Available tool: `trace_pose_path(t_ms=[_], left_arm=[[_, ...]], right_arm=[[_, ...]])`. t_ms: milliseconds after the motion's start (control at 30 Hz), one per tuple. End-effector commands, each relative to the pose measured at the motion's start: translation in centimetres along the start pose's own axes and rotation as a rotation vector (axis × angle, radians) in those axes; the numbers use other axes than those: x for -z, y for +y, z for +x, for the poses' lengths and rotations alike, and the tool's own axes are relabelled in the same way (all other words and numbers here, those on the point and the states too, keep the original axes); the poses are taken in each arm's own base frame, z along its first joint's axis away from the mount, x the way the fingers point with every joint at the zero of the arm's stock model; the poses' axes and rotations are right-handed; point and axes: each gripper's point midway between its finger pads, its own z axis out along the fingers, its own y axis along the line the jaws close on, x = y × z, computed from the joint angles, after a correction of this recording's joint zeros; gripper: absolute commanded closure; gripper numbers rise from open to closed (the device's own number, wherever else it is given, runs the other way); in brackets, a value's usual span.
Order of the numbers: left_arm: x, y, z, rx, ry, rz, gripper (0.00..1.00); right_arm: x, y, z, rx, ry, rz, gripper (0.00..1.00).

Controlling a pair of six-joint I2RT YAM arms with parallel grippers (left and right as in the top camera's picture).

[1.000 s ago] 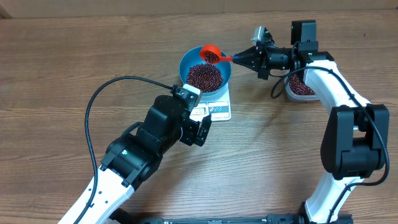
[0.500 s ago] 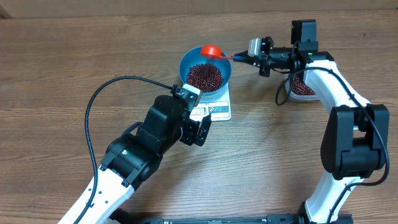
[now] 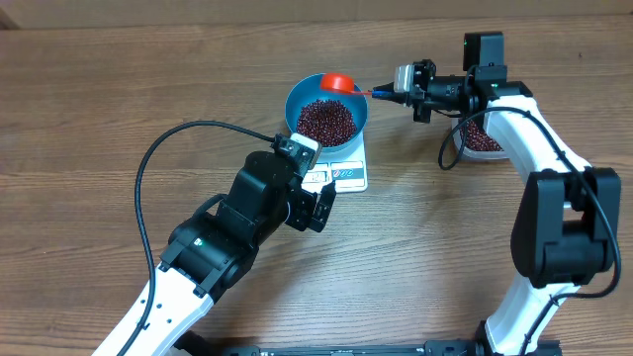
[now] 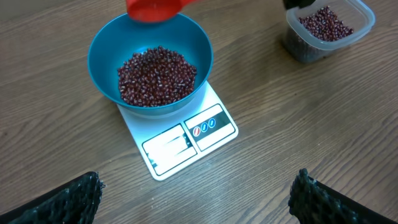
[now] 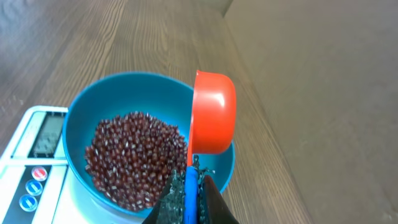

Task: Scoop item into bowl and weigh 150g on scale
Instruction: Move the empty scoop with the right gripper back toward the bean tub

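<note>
Over round deep-blue bowl (image 3: 294,102), far rim blocked by tilted red plastic scoop (image 3: 336,82) clamped in right gripper (image 3: 381,92). Near edge of flat white rectangular scale (image 3: 348,178) crowded by left gripper (image 4: 196,194), jaws spread wide. Bare wooden table (image 3: 415,203) between scale and clear plastic tub (image 4: 368,17).

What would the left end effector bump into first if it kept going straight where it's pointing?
Most likely the scale, at its display end, just ahead of the open left end effector. The bowl of beans sits beyond it, though depth is unclear.
</note>
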Motion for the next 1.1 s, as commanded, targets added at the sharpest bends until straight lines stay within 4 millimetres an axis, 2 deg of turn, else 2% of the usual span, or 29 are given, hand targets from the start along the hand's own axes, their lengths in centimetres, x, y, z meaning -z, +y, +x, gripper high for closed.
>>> trace_pose_path(t_ms=[0,100,233,333,467,600,733,800,1067], left_arm=[[-0.1,0.4,0.1,-0.031,0.000,-0.017,0.00],[-0.1,0.4,0.2,-0.031,0.000,-0.017,0.01],[-0.1,0.4,0.2,-0.031,0.000,-0.017,0.00],[-0.1,0.4,0.2,-0.031,0.000,-0.017,0.01],[-0.1,0.4,0.2,-0.031,0.000,-0.017,0.01],[-0.1,0.4,0.2,-0.031,0.000,-0.017,0.01],[-0.1,0.4,0.1,-0.031,0.000,-0.016,0.01],[-0.1,0.4,0.2,-0.031,0.000,-0.016,0.01],[-0.1,0.4,0.1,-0.031,0.000,-0.016,0.00]], right_arm=[[2.4,-2.3,-5.6,-0.022,-0.021,0.065,0.96],[3.7,-3.5,-6.5,-0.146,0.036,0.137,0.96],[6.8,-6.0,-6.5,-0.442,0.136,0.327,0.96],[10.2,-7.6,-5.6,-0.695,0.197,0.528,0.96],[15.1,-7.9,-3.2,-0.872,0.319,0.754,0.96],[19.6,-6.4,0.7,-0.944,0.550,0.938,0.96],[22.9,-3.4,3.6,-0.994,0.807,1.041,0.96],[23.4,-2.2,4.2,-1.017,0.877,1.039,0.96],[23.4,1.5,4.9,-1.099,0.995,0.953,0.96]])
